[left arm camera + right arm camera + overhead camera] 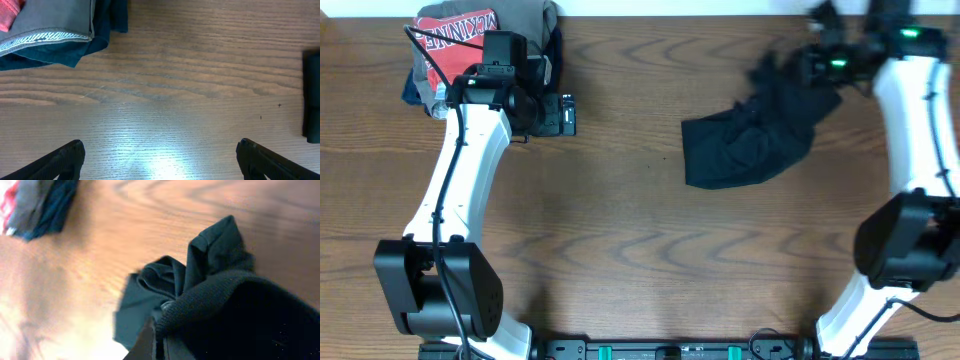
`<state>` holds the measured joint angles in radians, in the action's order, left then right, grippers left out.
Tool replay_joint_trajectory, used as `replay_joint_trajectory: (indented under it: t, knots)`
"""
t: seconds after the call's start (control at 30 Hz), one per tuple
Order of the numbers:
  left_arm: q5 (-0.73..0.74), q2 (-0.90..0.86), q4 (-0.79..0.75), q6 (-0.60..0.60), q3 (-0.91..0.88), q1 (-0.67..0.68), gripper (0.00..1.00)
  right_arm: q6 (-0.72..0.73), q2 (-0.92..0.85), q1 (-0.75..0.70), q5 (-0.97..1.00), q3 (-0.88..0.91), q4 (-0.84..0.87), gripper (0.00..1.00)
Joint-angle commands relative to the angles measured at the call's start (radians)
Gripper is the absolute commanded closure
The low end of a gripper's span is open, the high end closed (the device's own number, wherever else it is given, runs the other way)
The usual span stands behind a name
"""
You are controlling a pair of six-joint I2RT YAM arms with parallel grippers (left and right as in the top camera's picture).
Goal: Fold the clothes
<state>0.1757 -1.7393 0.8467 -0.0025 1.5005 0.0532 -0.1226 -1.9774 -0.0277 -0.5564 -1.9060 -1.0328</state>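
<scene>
The black top (750,135) lies crumpled at the right back of the table, one end lifted toward my right gripper (820,55). In the right wrist view the black fabric (225,305) fills the lower right of the frame and its ribbed edge sits between the fingers (160,340), so the right gripper is shut on it. My left gripper (555,113) hovers at the left back, open and empty, its two fingertips (160,155) wide apart over bare wood. The logo and tag are hidden.
A stack of folded garments, a red shirt with white letters on top (460,30) over grey and navy ones (45,35), sits at the back left corner next to the left gripper. A black edge (312,95) shows at the right of the left wrist view.
</scene>
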Motion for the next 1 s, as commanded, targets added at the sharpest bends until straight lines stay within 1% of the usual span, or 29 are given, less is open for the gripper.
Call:
replay_joint_trajectory:
  t: [0.0, 0.07, 0.2, 0.3, 0.4, 0.43, 0.47, 0.5, 0.53, 0.57, 0.7, 0.97]
  knots:
    - [-0.012, 0.0, -0.006, 0.01, 0.011, -0.003, 0.02, 0.04, 0.011, 0.135, 0.069, -0.016, -0.005, 0.99]
    - [-0.012, 0.0, -0.013, 0.019, 0.011, -0.003, 0.02, 0.068, 0.008, 0.232, 0.132, -0.008, -0.003, 0.99]
    - [-0.012, 0.0, -0.018, 0.032, 0.011, -0.003, 0.02, 0.109, -0.016, 0.364, 0.221, -0.004, -0.007, 0.98]
    - [-0.012, 0.0, -0.018, 0.032, 0.011, -0.003, 0.02, 0.137, -0.043, 0.43, 0.282, 0.012, -0.008, 0.97]
    - [-0.012, 0.0, -0.018, 0.032, 0.011, -0.003, 0.02, 0.155, -0.08, 0.459, 0.314, 0.048, -0.006, 0.96]
    - [-0.012, 0.0, -0.018, 0.032, 0.011, -0.003, 0.02, 0.156, -0.094, 0.461, 0.318, 0.061, -0.003, 0.94]
    - [-0.012, 0.0, -0.018, 0.033, 0.011, -0.003, 0.02, 0.156, -0.107, 0.461, 0.321, 0.069, -0.002, 0.85]
    - [-0.012, 0.0, -0.018, 0.033, 0.011, -0.003, 0.02, 0.156, -0.124, 0.461, 0.32, 0.074, -0.002, 0.69]
    - [-0.012, 0.0, -0.018, 0.033, 0.011, -0.003, 0.02, 0.156, -0.139, 0.461, 0.32, 0.076, -0.004, 0.61]
    - [-0.012, 0.0, -0.018, 0.032, 0.011, -0.003, 0.02, 0.155, -0.152, 0.461, 0.313, 0.076, -0.008, 0.59]
    - [-0.012, 0.0, -0.018, 0.032, 0.011, -0.003, 0.02, 0.147, -0.185, 0.474, 0.269, 0.083, -0.046, 0.57]
    - [-0.012, 0.0, -0.032, 0.032, 0.011, -0.003, 0.02, 0.147, -0.185, 0.521, 0.175, 0.12, -0.071, 0.56]
